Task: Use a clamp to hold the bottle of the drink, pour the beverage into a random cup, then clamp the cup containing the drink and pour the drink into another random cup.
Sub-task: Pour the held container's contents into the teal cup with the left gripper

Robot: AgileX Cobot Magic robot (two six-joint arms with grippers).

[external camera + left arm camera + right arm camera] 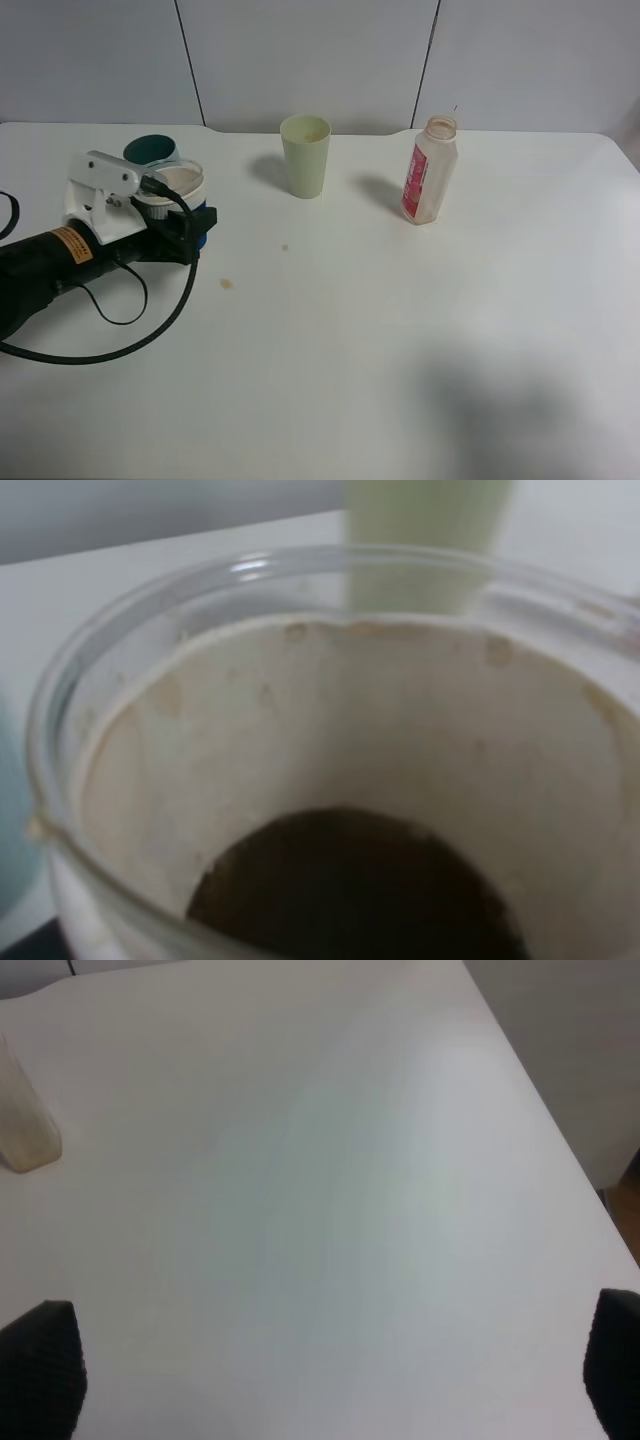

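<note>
My left claw (186,224) is clamped on the light, flimsy cup (178,182) at its blue sleeve; squeezing harder may buckle it.

White worktop (420,340) carries a pale green cup (305,156) far centre, a bottle (430,172) to its right, a teal cup (148,150) far left, a black cable (110,352) near left

sleeved cup (185,181): far left | tumbler (305,155): middle | bottle (430,170): right
</note>
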